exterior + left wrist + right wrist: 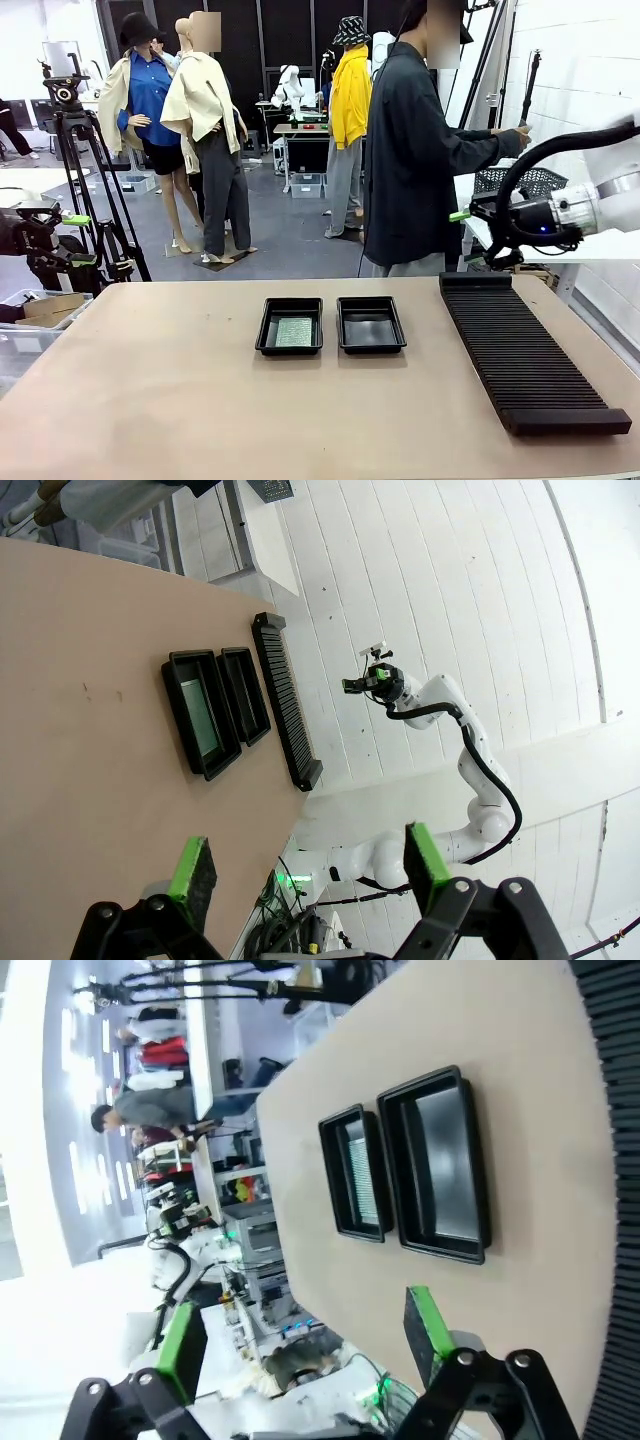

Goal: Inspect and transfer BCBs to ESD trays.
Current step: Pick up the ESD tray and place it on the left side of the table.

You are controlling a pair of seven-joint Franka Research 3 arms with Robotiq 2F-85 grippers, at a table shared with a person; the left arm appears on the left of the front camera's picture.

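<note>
I see left end effector (80,240), right end effector (465,237) wide, empty. BCB (295,332) flat in left tray (268,340), right tray (345,325) bare. Risk: I bump tray, it slides, thin board slips.

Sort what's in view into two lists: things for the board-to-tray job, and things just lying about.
For the job: BCB lying in the left ESD tray; right ESD tray, bare; slotted black rack to their right.
Lying about: mesh basket beyond the rack; tripod at far left.
</note>
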